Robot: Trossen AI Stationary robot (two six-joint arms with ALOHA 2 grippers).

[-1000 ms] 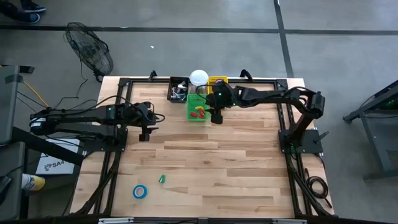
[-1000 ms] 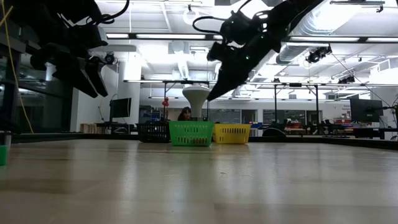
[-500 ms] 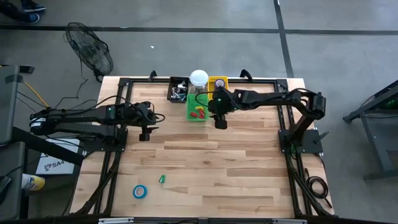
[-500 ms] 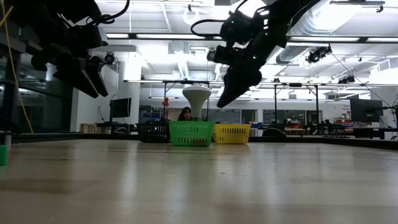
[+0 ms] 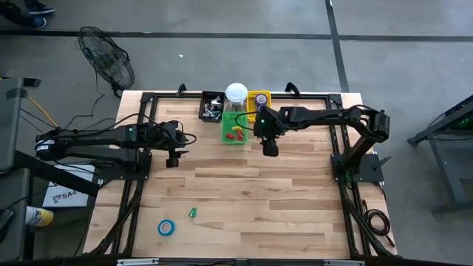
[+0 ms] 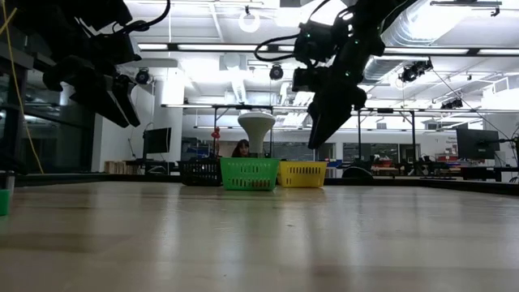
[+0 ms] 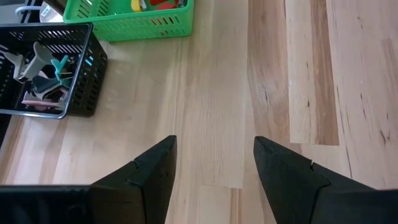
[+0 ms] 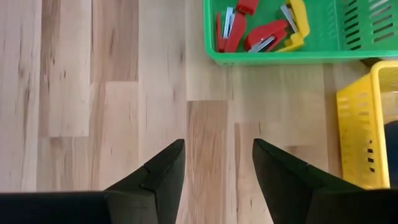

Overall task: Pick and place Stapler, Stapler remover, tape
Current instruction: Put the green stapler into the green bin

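Right gripper (image 5: 270, 150) hangs above the wooden surface (image 5: 251, 199), just in front of the yellow basket (image 5: 258, 98) and to the side of the green basket (image 5: 235, 130). Its fingers (image 8: 158, 174) stand apart with bare wood between them, holding nothing. In the low view the same gripper (image 6: 323, 130) points down, well clear of the surface.

Over on the other side, the left gripper (image 5: 172, 159) waits above the surface, near the black basket (image 5: 211, 108) but apart from it. Its fingers (image 7: 152, 171) are spread too, nothing between them.

Now the goods. The green basket, seen from the right wrist (image 8: 283, 31), holds red staplers (image 8: 249, 34) and a yellow stapler (image 8: 298, 22), lying jumbled together. The black basket, seen from the left wrist (image 7: 53, 74), holds a heap of small items in pale and teal tones; what each one is, I cannot tell. A big white round-topped jar (image 5: 236, 92) stands at the back between the baskets.

The tape: one blue roll (image 5: 166, 227) lies flat near the front edge of the surface on the left arm's side, far from both grippers. A small green item (image 5: 192, 213) sits just beside it, not touching. Something purple shows inside the yellow basket (image 5: 261, 98).

A floor fan (image 5: 107, 63) stands off the back corner.
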